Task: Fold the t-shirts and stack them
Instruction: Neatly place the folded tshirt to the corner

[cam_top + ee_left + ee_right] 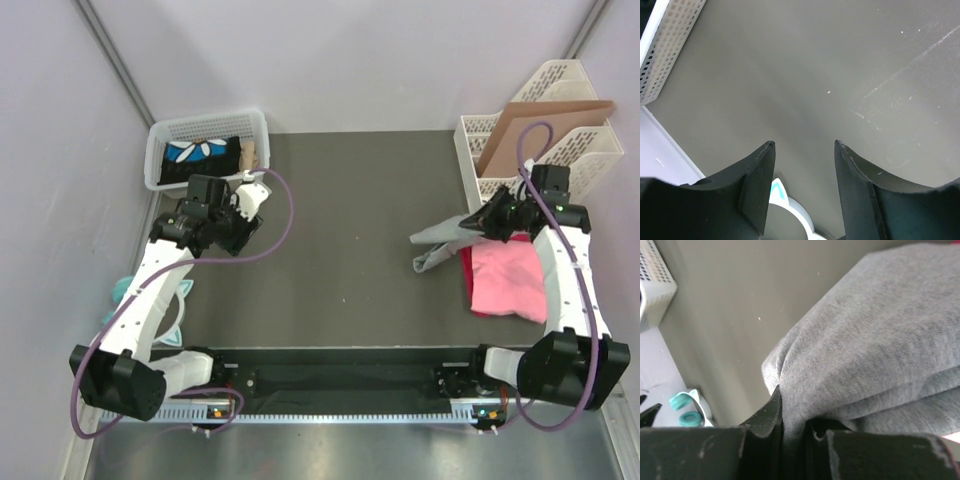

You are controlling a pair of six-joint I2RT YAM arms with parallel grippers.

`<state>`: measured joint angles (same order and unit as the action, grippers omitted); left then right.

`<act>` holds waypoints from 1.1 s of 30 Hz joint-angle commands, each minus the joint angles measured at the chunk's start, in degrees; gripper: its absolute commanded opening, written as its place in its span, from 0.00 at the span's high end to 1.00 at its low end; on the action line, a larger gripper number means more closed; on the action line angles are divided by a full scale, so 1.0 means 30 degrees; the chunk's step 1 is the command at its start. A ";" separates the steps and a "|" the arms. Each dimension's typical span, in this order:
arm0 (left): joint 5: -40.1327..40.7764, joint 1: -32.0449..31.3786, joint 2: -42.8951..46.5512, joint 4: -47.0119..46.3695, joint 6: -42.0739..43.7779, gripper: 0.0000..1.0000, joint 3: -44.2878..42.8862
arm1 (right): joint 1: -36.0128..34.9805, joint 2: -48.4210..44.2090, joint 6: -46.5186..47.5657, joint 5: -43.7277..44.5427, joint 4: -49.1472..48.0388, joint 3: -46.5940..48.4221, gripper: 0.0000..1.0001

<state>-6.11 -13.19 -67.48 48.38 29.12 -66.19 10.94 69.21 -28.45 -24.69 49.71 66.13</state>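
A heather grey t-shirt (440,243) hangs bunched from my right gripper (487,222), which is shut on its cloth at the right of the table. In the right wrist view the grey cloth (875,340) fills the right side, pinched between my fingers (771,412). A folded pink t-shirt (508,280) lies flat under it, on a darker magenta one (467,270) whose edge shows at its left. My left gripper (247,212) is open and empty above bare table at the far left; its fingers (757,180) stand apart.
A white basket (160,155) with dark printed cloth stands at the back left. White file racks (470,150) with a brown cardboard sheet (535,125) stand at the back right. A white and teal object (175,315) lies by the left arm.
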 commanded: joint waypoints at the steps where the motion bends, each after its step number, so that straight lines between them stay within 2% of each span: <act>1: -0.0015 0.0061 0.0316 0.0016 0.0311 0.44 0.0091 | 0.1361 0.0920 0.0285 -0.1378 -0.0574 0.1570 1.00; 9: -0.0103 0.0061 0.0346 -0.0130 0.0312 0.44 0.0443 | 0.2592 0.3675 0.0224 -0.1966 -0.0576 0.4115 1.00; 15: -0.0337 0.0061 0.0317 -0.0248 0.0165 0.44 0.0795 | 0.3646 0.4733 0.0254 -0.1908 -0.0283 0.4327 1.00; 17: -0.0337 0.0061 0.0229 -0.0248 0.0165 0.44 0.0766 | 0.3794 0.4062 0.0166 -0.1704 -0.0195 0.3917 1.00; 21: -0.0395 0.0061 0.0024 -0.0159 0.0223 0.44 0.0590 | 0.4786 0.2041 -0.0740 -0.1204 -0.0487 0.1112 1.00; 26: -0.0308 0.0061 -0.0093 0.0044 0.0487 0.44 0.0415 | 0.5815 0.0369 -0.1328 0.0434 0.0448 0.0137 1.00; 29: -0.0044 0.0061 -0.0181 0.0163 0.0779 0.45 0.0355 | 0.6810 -0.1005 -0.1854 0.2595 0.1005 -0.1122 1.00; 33: 0.0395 0.0061 -0.0123 0.0046 0.1073 0.45 0.0911 | 0.7310 -0.1332 -0.2119 0.4534 0.1329 -0.1738 0.99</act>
<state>-6.07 -13.17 -68.05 48.64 30.74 -64.05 31.07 67.68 -33.19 -19.09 53.52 61.82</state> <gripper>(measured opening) 0.555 0.087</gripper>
